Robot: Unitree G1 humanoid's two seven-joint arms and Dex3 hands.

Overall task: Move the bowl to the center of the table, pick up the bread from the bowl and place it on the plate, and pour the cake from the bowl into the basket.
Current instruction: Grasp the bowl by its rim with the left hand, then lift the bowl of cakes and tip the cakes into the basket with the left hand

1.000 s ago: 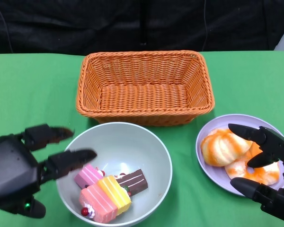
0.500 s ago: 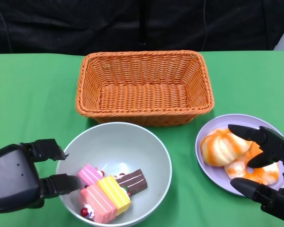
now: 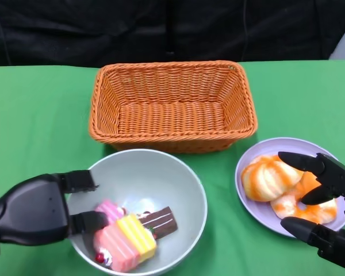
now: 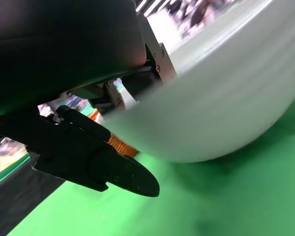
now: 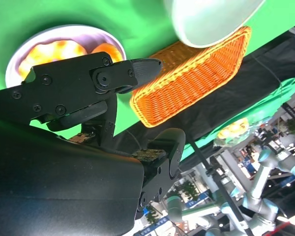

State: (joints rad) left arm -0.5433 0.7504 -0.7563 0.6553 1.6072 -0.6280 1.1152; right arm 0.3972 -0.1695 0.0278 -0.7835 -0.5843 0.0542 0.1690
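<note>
Left hand (image 3: 37,210) straddles the near-left rim of the bowl (image 3: 172,178), one finger inside beside the cake (image 3: 126,238). Bread (image 3: 267,178) lies on the plate (image 3: 259,210) at right. Right hand (image 3: 325,207) hovers over it, fingers apart. Basket (image 3: 172,106) stands beyond.

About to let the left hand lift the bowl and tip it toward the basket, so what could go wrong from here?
1. The left hand is still open around the bowl's near-left rim, one finger inside by the cake pieces. A one-sided hold could let the bowl twist or slip.
2. The cake pieces lie loose on the hand's side; a fast tip may scatter them short of the basket.
3. The right hand hovers over the plate with bread, near the bowl's path.
</note>
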